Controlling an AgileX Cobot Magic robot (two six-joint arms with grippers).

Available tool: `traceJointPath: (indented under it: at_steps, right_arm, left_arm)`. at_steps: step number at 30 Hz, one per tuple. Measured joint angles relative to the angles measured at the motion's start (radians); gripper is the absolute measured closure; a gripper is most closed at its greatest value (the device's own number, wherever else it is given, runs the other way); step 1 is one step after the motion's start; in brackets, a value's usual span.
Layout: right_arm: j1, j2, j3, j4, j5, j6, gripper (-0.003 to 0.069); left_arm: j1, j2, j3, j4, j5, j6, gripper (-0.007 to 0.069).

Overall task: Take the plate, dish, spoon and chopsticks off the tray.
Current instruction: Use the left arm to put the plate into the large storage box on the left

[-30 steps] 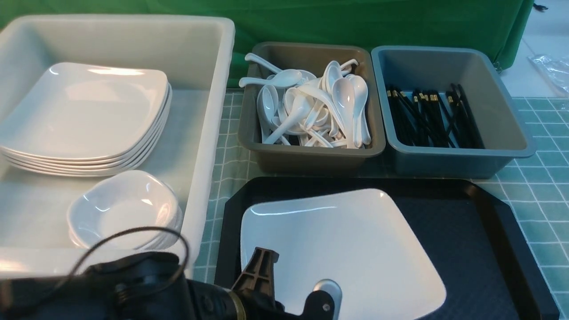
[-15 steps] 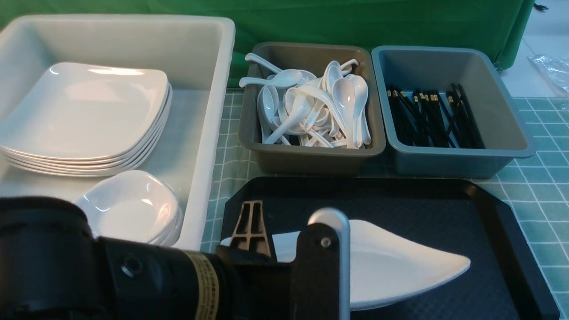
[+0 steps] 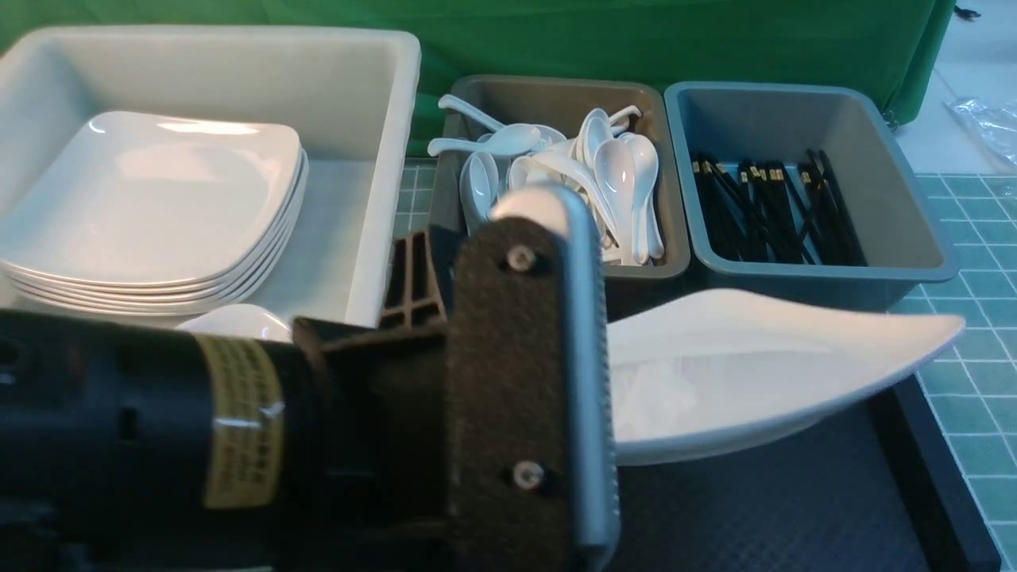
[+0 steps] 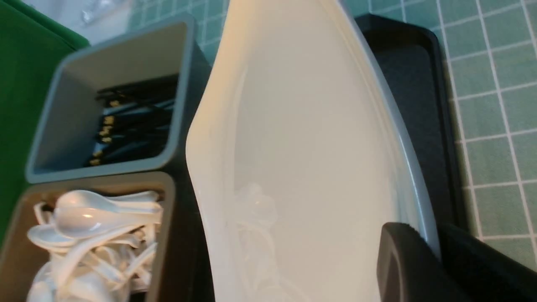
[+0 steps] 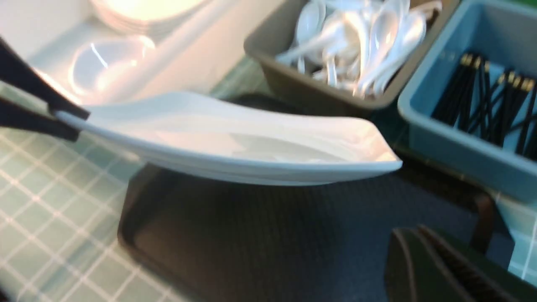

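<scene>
My left gripper (image 3: pixel 610 373) is shut on the near rim of the large white plate (image 3: pixel 755 365) and holds it in the air, tilted, above the black tray (image 3: pixel 794 508). In the left wrist view its fingers (image 4: pixel 413 260) pinch the plate (image 4: pixel 310 138) at the edge. My right gripper (image 5: pixel 423 251) is shut with nothing in it, high over the table, and is apart from the plate (image 5: pixel 235 138). The bare part of the tray that shows carries nothing. A small white dish (image 3: pixel 238 322) sits in the white tub. Spoons (image 3: pixel 612 183) and chopsticks (image 3: pixel 763 210) lie in the two bins.
The white tub (image 3: pixel 389 159) at the left holds a stack of square plates (image 3: pixel 151 206). A brown bin (image 3: pixel 636 274) and a grey-blue bin (image 3: pixel 914 262) stand behind the tray. A green checked cloth (image 3: pixel 969 318) covers the table, with a green backdrop behind.
The left gripper has raised the plate off the tray. The plate lay nearly flat a second ago and now hangs tilted and much higher, in front of the bins.
</scene>
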Motion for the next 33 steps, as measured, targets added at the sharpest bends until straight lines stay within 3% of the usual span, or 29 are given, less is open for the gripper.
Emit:
traceJointPath:
  at_steps: [3,9,14,20,24,33]
  right_arm:
    - [0.0,0.024,0.0,-0.058,-0.007,0.037,0.0638]
    - [0.0,0.117,-0.049,-0.088,-0.043,0.032,0.0638]
    - [0.0,0.206,-0.104,-0.091,-0.055,-0.027,0.0638]
    - [0.0,0.297,-0.119,-0.093,-0.089,-0.084,0.0638]
    - [0.0,0.317,-0.119,-0.092,-0.112,-0.106,0.0638]
    - [0.0,0.32,-0.119,-0.083,-0.106,-0.124,0.0638]
  left_arm:
    - [0.04,-0.027,-0.029,0.071,0.01,-0.045,0.0592]
    - [0.227,-0.039,-0.063,0.265,0.03,-0.121,0.0592]
    - [0.473,-0.013,-0.066,0.324,0.038,-0.121,0.0592]
    - [0.793,0.15,-0.067,0.374,0.021,0.002,0.0592]
    - [0.851,0.27,-0.067,0.43,0.017,0.029,0.0592]
    - [0.864,0.438,-0.067,0.56,-0.048,-0.004,0.0591]
